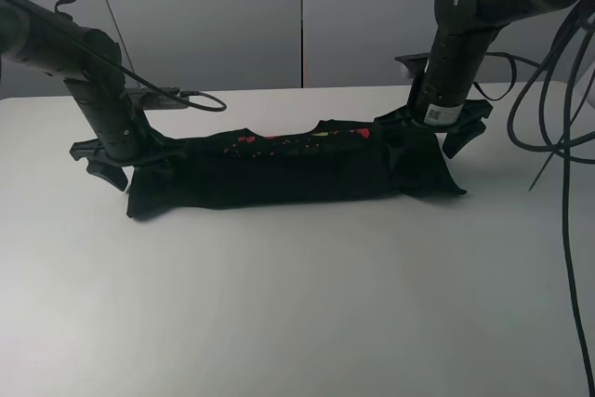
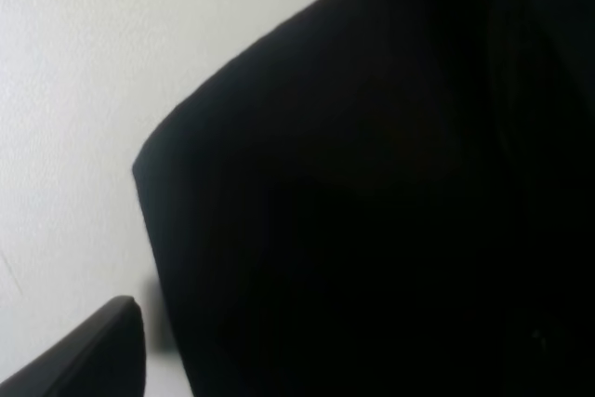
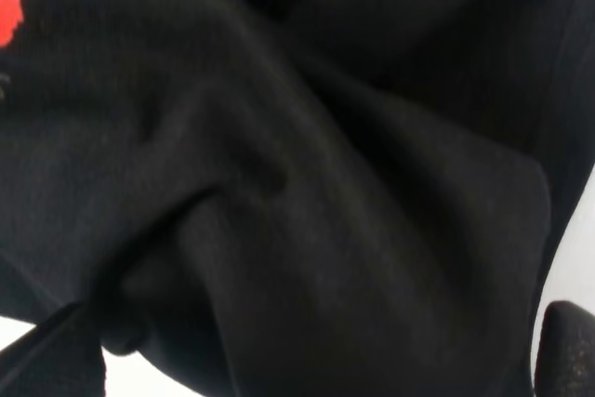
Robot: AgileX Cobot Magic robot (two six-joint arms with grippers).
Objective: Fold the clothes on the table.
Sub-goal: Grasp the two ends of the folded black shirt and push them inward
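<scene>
Now that the black cotton T-shirt [image 1: 297, 174] is folded into one long band, it lies across the far middle of the big white smooth-topped table [image 1: 279, 304], with its red and yellow print [image 1: 279, 143] along the back edge. The left gripper [image 1: 96, 165] sits on its left end and the right gripper [image 1: 420, 134] on its right end. Both have their jaws spread wide, gripping nothing as far as I can see.

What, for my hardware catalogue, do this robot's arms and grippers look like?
The left arm and right arm are matte black, built of rounded cylindrical links. The left gripper and right gripper have flat black fingers. A white code label marks the right wrist; black cables trail from both.
</scene>
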